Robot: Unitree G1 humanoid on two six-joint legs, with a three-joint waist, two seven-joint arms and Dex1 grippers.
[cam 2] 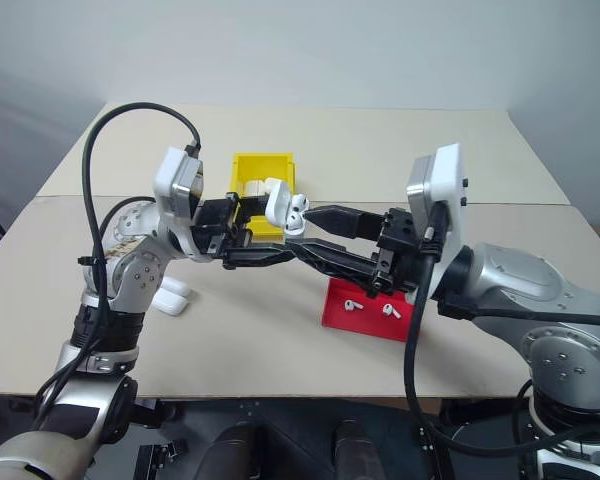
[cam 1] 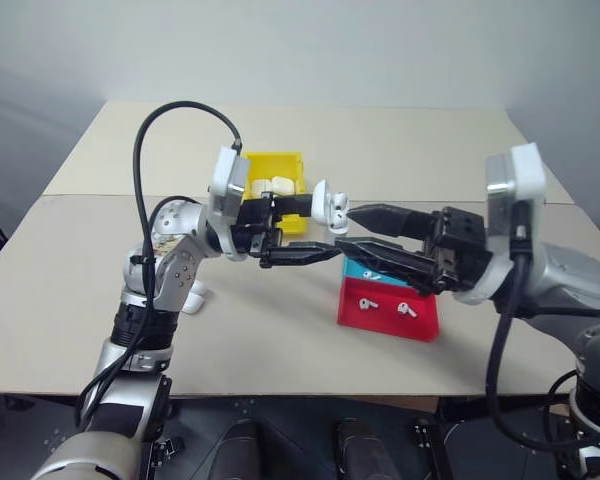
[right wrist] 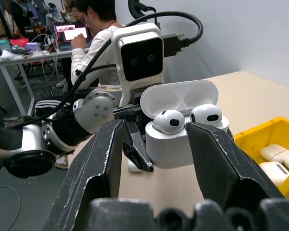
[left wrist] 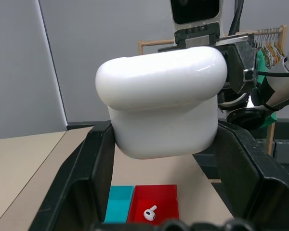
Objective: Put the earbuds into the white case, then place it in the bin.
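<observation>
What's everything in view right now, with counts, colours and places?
Case: one, white, lid open, held above the table in the left gripper.
Earbuds in case: two, white.
Bin: one, yellow, on the table behind the grippers, with white cases inside; count unclear.
Red tray: one, on the table below the right gripper.
Loose earbuds: at least three, white, two in the red tray, one in the blue tray.
Blue tray: one, beside the red tray.
Table: beige.
People: at least two, one seated at a desk in the background.
Left gripper: shut on case.
Right gripper: open, fingertips at the case.

Red tray [cam 1: 388, 318] + blue tray [cam 1: 358, 270] sit under grippers; far tabletop [cam 1: 380, 140] holds yellow bin.
</observation>
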